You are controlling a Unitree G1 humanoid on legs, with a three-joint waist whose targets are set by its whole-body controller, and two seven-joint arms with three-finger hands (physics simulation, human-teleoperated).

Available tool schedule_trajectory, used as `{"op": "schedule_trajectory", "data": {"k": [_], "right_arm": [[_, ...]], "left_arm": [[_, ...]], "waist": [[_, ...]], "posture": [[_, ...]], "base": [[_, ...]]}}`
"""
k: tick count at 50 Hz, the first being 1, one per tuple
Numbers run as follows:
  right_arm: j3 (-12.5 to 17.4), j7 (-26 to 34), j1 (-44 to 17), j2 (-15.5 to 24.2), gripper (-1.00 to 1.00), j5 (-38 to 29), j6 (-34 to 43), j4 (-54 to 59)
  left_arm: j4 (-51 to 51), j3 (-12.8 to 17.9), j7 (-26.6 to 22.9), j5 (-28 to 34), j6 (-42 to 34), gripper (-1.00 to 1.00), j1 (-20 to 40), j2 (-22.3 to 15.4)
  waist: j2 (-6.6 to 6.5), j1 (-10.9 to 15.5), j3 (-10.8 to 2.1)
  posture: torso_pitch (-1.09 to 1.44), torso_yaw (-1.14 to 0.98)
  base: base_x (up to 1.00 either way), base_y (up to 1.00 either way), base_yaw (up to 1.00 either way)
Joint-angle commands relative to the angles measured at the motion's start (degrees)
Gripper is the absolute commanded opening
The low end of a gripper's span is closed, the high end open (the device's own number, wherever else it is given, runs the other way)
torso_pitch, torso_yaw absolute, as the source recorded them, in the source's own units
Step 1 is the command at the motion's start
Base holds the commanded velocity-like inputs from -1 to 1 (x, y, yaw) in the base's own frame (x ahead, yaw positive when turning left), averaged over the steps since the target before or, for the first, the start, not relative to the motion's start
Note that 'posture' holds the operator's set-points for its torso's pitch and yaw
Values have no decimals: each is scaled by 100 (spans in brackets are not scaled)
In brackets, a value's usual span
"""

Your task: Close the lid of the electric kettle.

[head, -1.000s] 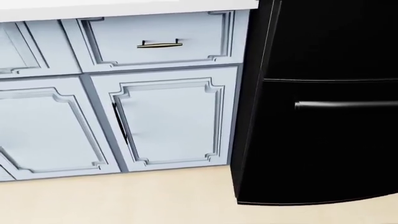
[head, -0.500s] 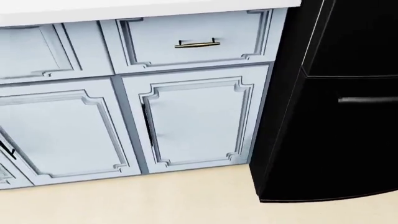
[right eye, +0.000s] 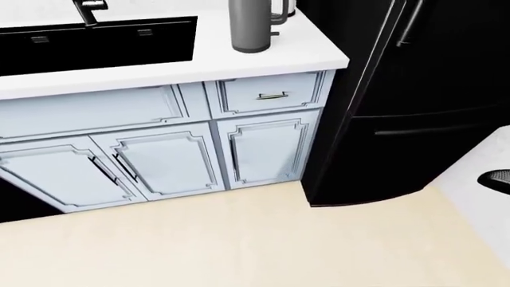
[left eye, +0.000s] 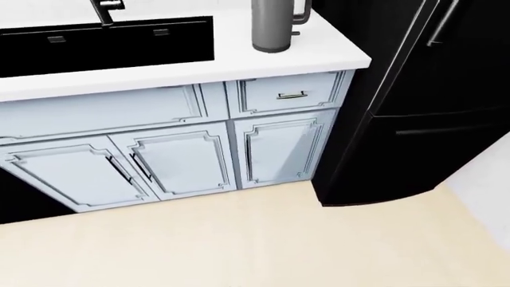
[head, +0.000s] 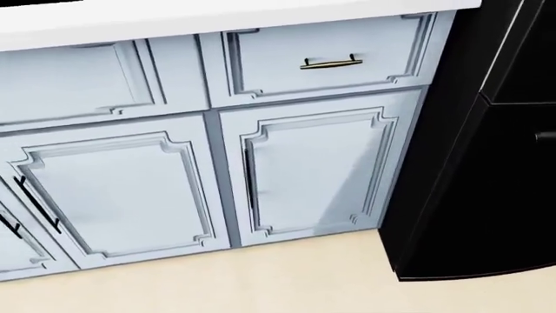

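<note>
Neither hand shows in any view, so their state cannot be told. The black fridge (left eye: pixel 414 101) fills the right, cut off above. Pale blue cabinets (left eye: pixel 183 155) stand under a white counter (left eye: pixel 239 63) holding a black sink (left eye: pixel 103 45). The grey electric kettle (left eye: pixel 272 27) stands upright at the counter's right end, its top and lid cropped, handle toward the fridge.

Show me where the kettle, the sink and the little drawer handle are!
kettle (left eye: pixel 272 27), left-eye view, on its grey body.
sink (left eye: pixel 103 45), left-eye view, on its black basin.
drawer handle (head: pixel 331 62), head view, on the middle of the brass bar.
</note>
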State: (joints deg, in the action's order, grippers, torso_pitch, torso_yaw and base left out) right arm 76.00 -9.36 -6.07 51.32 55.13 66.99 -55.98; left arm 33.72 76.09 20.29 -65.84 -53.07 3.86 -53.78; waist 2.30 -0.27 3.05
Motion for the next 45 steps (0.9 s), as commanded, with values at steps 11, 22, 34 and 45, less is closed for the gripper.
{"op": "schedule_trajectory", "data": {"k": [11, 22, 34, 45], "right_arm": [[-18, -365, -96, 97, 100, 229, -303, 22], [-49, -548, 7, 141, 100, 398, -390, 67], [-71, -674, 50, 143, 100, 565, -417, 128], [-86, -658, 72, 127, 100, 554, -441, 101]], "left_arm": [[76, 108, 29, 39, 191, 100, 45, -123], [89, 55, 20, 73, 210, 100, 61, -107], [124, -10, 7, 112, 239, 100, 72, -61], [133, -41, -8, 144, 239, 100, 78, -28]], "waist": [[-264, 13, 239], [-102, 71, 185], [-228, 56, 86], [-41, 27, 9]], "posture": [[0, 0], [0, 0], [0, 0], [0, 0]], "base": [[0, 12, 0], [0, 0, 0], [2, 0, 0], [10, 0, 0]]}}
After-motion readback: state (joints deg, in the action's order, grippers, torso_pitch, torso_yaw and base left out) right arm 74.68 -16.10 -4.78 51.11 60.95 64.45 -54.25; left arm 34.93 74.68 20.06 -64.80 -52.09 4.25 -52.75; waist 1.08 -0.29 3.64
